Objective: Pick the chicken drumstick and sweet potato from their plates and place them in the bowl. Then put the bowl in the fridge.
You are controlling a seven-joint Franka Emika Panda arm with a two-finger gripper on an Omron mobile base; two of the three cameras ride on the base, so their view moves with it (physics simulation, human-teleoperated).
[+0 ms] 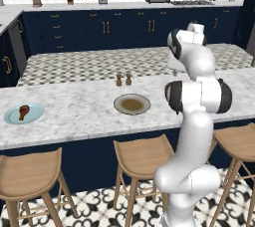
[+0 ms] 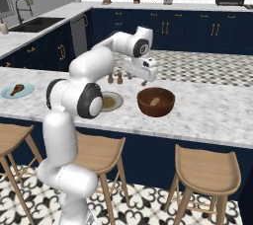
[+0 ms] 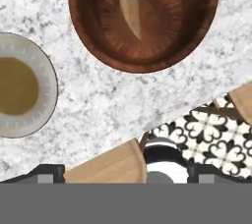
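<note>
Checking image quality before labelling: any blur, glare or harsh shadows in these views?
Left base view: soft overall, flat even light, pale blue plate casts no strong shadow. Right base view: similar, dark wooden bowl clear. Hand view: sharpest, marble counter grain crisp, no glare.

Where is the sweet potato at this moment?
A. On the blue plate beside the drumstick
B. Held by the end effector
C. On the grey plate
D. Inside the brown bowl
D: the sweet potato lies inside the bowl, while the grey plate beside it carries no food.
</note>
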